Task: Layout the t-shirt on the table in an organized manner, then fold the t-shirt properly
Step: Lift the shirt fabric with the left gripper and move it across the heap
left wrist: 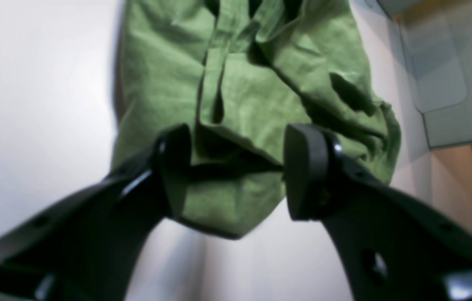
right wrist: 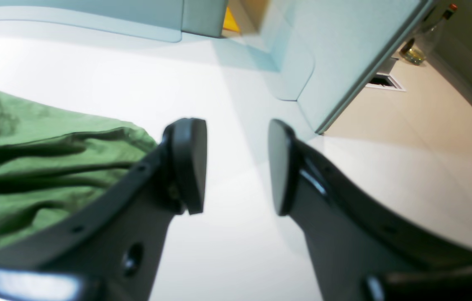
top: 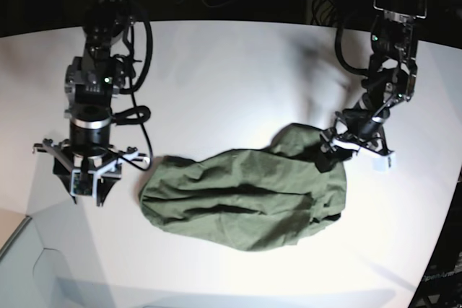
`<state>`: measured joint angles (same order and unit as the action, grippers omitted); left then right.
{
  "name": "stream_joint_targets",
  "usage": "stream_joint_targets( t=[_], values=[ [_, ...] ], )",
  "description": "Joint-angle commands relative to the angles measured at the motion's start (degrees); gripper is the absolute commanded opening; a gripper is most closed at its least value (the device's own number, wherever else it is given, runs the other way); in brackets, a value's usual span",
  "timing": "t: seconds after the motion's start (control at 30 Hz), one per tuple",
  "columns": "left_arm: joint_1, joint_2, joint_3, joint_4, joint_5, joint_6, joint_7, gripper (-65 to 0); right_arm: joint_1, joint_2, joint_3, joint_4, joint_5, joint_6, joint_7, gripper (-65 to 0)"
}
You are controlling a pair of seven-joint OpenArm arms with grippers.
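Note:
The olive-green t-shirt lies crumpled in a long wrinkled heap on the white table, right of centre in the base view. My left gripper hovers above the heap's right end. In the left wrist view this gripper stands open, its pads above the t-shirt without pinching it. My right gripper hovers left of the heap, apart from it. The right wrist view shows it open and empty over bare table, with the t-shirt to its left.
A pale grey-blue panel stands past the table's edge, with beige floor and a bottle beyond. The same panel shows at the right of the left wrist view. Cables hang from the right arm.

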<state>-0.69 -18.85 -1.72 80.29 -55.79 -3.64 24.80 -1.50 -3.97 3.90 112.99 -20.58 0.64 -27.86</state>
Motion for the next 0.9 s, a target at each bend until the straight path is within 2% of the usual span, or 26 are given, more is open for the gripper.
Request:
stream_joint_targets(
  t=[0.0,0.37,0.67,0.73,0.87],
  values=[
    [-2.08,-0.27,-0.17,0.98,-0.96,-0.62,-1.19,-30.3,0.75,-0.03,0.01,0.90,-0.04,-0.16,1.70,-40.5],
    [-6.21,3.51,0.00,-7.19,-0.87,-0.62,-1.02,-30.5,-1.27,0.23,0.36,1.34,-0.30,-0.16,1.70,-40.6],
    [-6.56,3.77,-0.09,-7.10,-0.87,-0.89,-1.02,-31.6,-1.71,0.32,0.36,1.34,-0.39,-0.16,1.70,-40.6],
    [-6.56,3.77,-0.09,-7.10,-0.87,-0.89,-1.02,-37.6,-1.71,0.32,0.36,1.34,-0.39,-0.16,1.70,-40.6],
    [-7.71,3.86,-0.09,-7.19,-0.87,-0.89,-1.19,-56.3,-1.71,0.32,0.36,1.34,-0.39,-0.16,1.70,-40.6]
  ],
)
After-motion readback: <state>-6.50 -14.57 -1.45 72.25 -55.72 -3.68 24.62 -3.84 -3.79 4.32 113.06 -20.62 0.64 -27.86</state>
